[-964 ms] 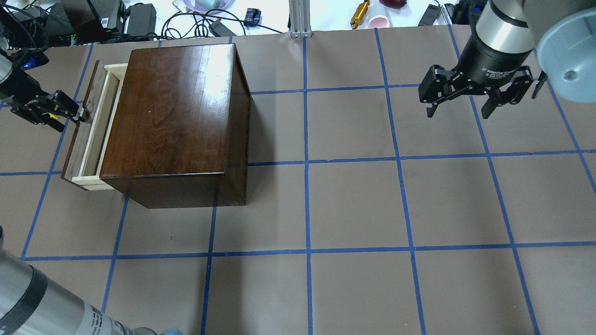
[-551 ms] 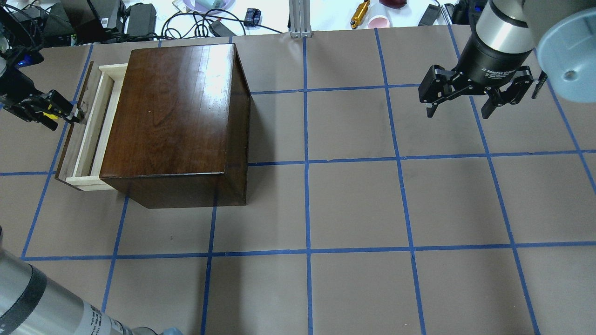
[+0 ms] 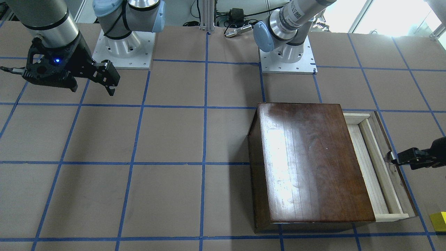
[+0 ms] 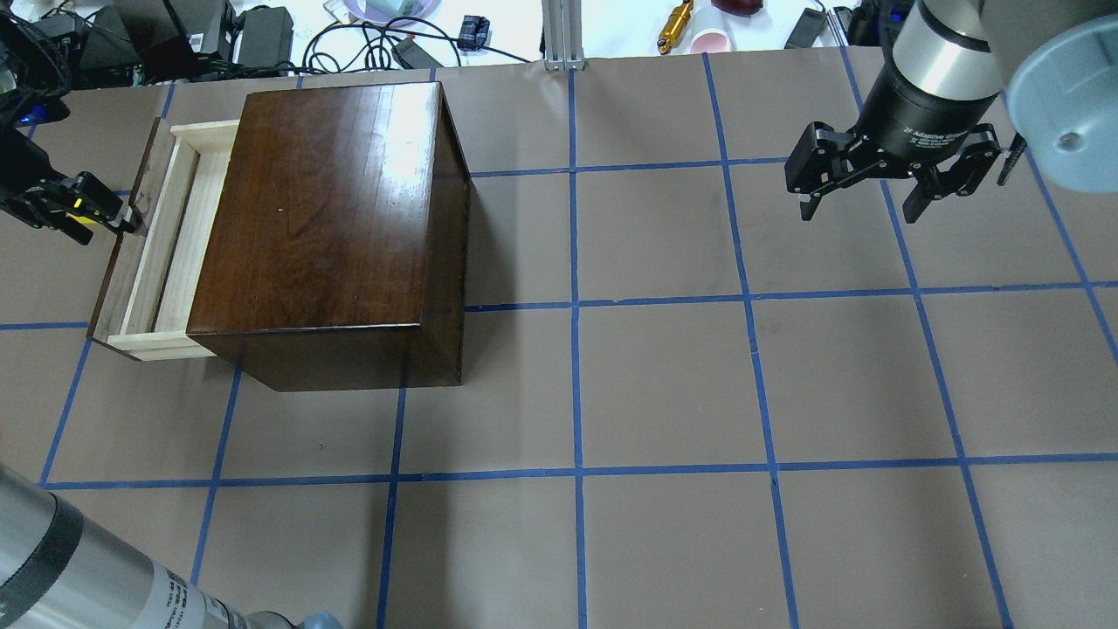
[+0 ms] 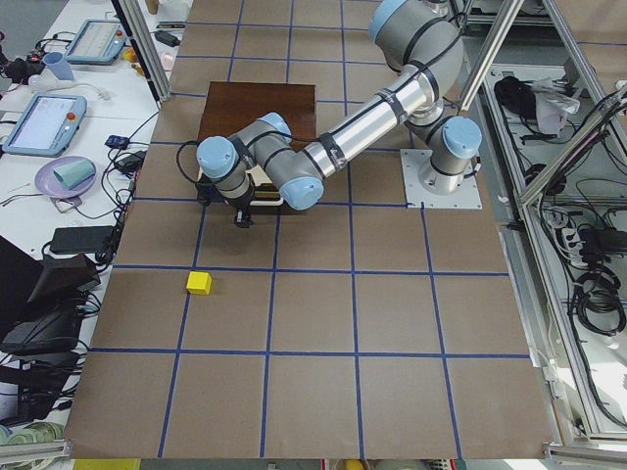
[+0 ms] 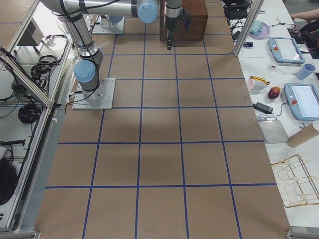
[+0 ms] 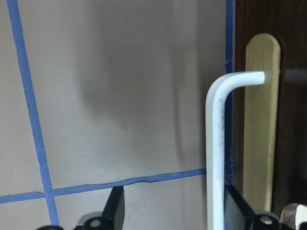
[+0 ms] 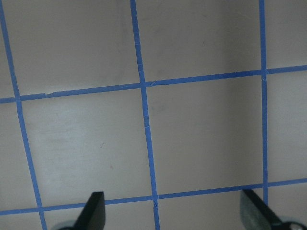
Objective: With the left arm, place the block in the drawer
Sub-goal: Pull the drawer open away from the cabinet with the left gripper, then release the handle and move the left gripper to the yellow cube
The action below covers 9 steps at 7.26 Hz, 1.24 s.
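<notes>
The block (image 5: 199, 283) lies on the desk (image 4: 664, 384), outside the drawer (image 4: 150, 253) and out past its dark front panel, toward the robot's left end. Nothing touches the block, and it sits apart from both arms.

The drawer stands partly pulled out of the box (image 4: 332, 210), with its pale wooden walls and floor showing.

The left gripper (image 4: 125, 220) is low at the drawer's front, right at the white bar handle. In its wrist view the fingers (image 7: 115, 207) stand apart, and the drawer's handle, a white bent rod, shows between them. The rod (image 7: 214, 158) rises close to the finger nearer the drawer. Its hooked end reaches a pale rounded strip (image 7: 261, 124) on the dark panel. Whether a finger bears on the handle cannot be told.

The right gripper (image 4: 859, 214) hangs above the desk, well away from the box on the robot's right side. Its jaws are spread wide and hold nothing, and its wrist view shows only taped squares below.
</notes>
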Each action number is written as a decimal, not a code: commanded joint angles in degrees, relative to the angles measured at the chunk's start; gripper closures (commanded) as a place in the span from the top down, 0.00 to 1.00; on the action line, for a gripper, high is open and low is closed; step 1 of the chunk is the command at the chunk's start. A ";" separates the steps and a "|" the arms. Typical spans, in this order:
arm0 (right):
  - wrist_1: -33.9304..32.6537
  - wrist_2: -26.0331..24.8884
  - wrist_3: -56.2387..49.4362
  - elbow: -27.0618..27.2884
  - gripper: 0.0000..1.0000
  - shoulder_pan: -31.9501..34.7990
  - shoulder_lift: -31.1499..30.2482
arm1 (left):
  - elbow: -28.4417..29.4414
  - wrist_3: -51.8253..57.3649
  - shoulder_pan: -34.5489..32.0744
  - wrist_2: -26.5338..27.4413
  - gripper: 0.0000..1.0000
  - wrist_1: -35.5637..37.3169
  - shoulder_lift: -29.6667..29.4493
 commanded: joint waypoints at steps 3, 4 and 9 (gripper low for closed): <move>0.00 0.00 0.00 0.00 1.00 0.00 0.00 | 0.75 0.77 0.34 0.88 0.75 0.19 -0.11; 0.00 0.00 0.00 0.00 1.00 0.00 0.00 | 0.84 0.77 0.34 0.88 0.75 0.19 -0.11; 0.00 0.00 0.00 0.00 1.00 0.00 0.00 | 15.13 0.85 0.34 4.48 0.82 0.81 -8.87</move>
